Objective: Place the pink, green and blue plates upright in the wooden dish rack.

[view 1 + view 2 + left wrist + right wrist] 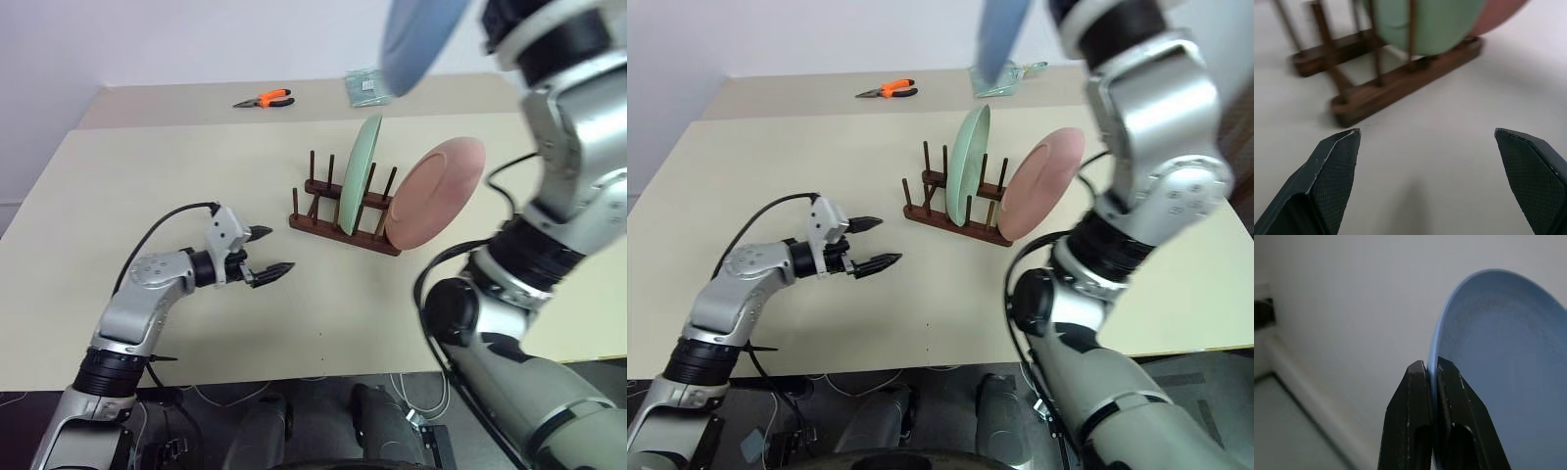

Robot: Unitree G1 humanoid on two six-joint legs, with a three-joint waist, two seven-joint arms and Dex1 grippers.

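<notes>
Far left on the beige table (147,176): left gripper (268,252), held low over the bare top, pointing toward the rack, fingers spread wide with nothing between them. Same spread seen from the left wrist, both black fingertips (1337,161) well apart and the rack's near rail ahead.

At the back of the table, left of centre: orange-handled pliers (265,99), lying flat, well away from everything else.

Centre: wooden dish rack (338,217), dark brown, two rails with upright pegs, standing on the table. Left slots bare. In a middle slot, green plate (359,174), upright on edge between the pegs. At the rack's right end, pink plate (436,193), also on edge but tilted, leaning out to the right past the rail's end.

Behind the rack, near the table's back edge: small clear packet (364,86), partly hidden by the raised plate.

Upper right, high above the table: blue plate (419,39), lifted clear of the surface and apart from the rack. Right gripper (1432,369) clamped tight on its rim, one finger on each face, seen close from the right wrist.
</notes>
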